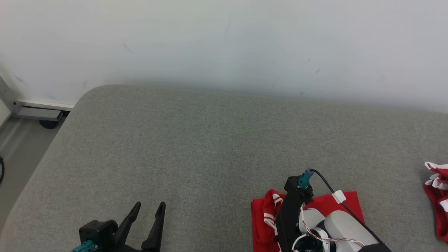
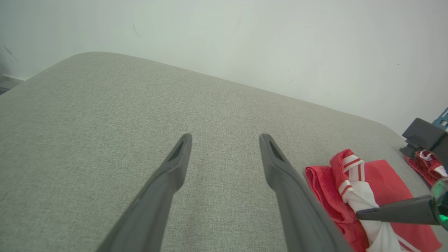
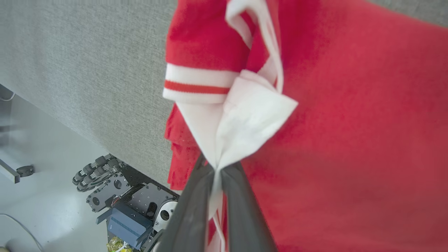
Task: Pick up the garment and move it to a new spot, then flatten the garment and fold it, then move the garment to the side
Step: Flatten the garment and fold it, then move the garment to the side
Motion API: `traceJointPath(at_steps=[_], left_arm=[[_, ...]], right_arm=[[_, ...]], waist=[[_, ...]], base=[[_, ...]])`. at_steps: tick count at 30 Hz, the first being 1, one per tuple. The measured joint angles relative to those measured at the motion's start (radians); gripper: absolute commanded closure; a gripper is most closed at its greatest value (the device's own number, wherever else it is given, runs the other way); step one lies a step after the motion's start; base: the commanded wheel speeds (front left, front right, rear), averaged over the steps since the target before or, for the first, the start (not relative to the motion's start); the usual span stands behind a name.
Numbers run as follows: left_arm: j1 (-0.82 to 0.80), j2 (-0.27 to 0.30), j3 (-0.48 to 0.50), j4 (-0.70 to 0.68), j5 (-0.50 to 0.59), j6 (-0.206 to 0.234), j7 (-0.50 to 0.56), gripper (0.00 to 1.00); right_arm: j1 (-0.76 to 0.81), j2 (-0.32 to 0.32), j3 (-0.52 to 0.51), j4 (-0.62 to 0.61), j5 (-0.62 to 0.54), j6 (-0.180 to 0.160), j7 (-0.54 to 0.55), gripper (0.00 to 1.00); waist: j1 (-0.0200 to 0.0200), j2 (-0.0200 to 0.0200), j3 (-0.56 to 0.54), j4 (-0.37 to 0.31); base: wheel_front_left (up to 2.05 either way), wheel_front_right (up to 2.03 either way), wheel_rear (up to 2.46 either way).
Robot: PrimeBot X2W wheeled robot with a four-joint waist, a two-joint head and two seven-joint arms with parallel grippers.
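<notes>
Left gripper (image 1: 149, 204): the two fingers stand wide apart, with nothing between them. They touch no cloth and point over the bare gray surface (image 1: 210, 147) toward the wall (image 1: 224, 35).
Right gripper (image 3: 217, 169): the fingers are pressed together on a white fold of the garment (image 3: 350, 140). The cloth is drawn into a peak at the fingertips.
What is gripped: only the white part. The red part lies spread on the gray surface.
Garment, place: at the lower right in the head view (image 1: 350, 200), near the front edge of the surface and partly under the right arm.
Garment, direction: the white band with red stripes sits on its left side, with its end pointing back toward the robot.
Garment, long axis: I cannot tell; the arm covers part of it and the picture's bottom edge cuts it.
Between the grippers: they are well apart, with the garment on the right gripper's side.
Second red cloth (image 1: 437, 199): it lies at the far right edge, apart from the garment.
</notes>
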Motion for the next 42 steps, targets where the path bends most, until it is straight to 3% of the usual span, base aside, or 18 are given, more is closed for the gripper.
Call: traceJointPath(at_steps=[4, 5, 6, 17, 19, 24, 26, 35, 42], left_arm=[[0.0, 0.0, -0.004, 0.001, 0.0, -0.001, 0.0, 0.0], [0.0, 0.0, -0.004, 0.001, 0.0, -0.001, 0.0, 0.0], [0.0, 0.0, -0.004, 0.001, 0.0, -0.001, 0.0, 0.0], [0.003, 0.006, 0.005, 0.002, -0.001, 0.0, -0.001, 0.0], [0.004, 0.006, 0.007, 0.002, -0.001, 0.0, -0.001, 0.0], [0.017, 0.007, 0.012, 0.0, -0.001, 0.001, -0.007, 0.0], [0.03, 0.01, 0.02, -0.003, -0.003, 0.002, -0.01, 0.0], [0.035, 0.011, 0.021, -0.023, -0.001, 0.009, -0.018, 0.0], [0.022, 0.011, 0.012, -0.033, 0.003, 0.009, -0.017, 0.0]], right_arm=[[-0.011, 0.0, 0.005, 0.021, 0.019, -0.008, -0.026, 1.0], [-0.011, 0.0, 0.005, 0.023, 0.02, -0.008, -0.034, 0.45], [-0.012, 0.0, 0.007, 0.026, 0.023, -0.008, -0.041, 0.0], [-0.055, -0.005, -0.075, -0.029, 0.066, -0.011, -0.13, 0.0], [-0.054, -0.044, -0.083, -0.047, 0.043, -0.012, -0.138, 0.0], [-0.004, -0.236, -0.117, -0.078, -0.052, -0.016, -0.146, 0.0], [0.028, -0.273, -0.128, -0.084, -0.072, -0.016, -0.146, 0.0], [0.145, -0.279, -0.178, -0.088, -0.097, -0.016, -0.156, 0.0], [0.176, -0.224, -0.254, -0.078, -0.127, -0.016, -0.205, 0.0]], waist=[[0.0, 0.0, -0.001, 0.004], [0.0, 0.0, -0.002, 0.005], [0.0, 0.0, -0.002, 0.005], [0.0, 0.0, -0.008, -0.001], [0.0, 0.0, -0.009, -0.005], [0.0, 0.0, -0.014, -0.017], [0.0, 0.0, -0.015, -0.024], [0.0002, 0.0, -0.007, -0.055], [0.0002, 0.0, 0.014, -0.051]], base=[[0.0, 0.0, 0.0], [0.0, 0.0, 0.0], [0.0, 0.0, 0.0], [0.0, 0.0, 0.0], [0.0, 0.0, 0.0], [0.0, 0.0, 0.0], [0.0, 0.0, 0.0], [0.0, 0.0, 0.0], [0.0, 0.0, 0.0]])
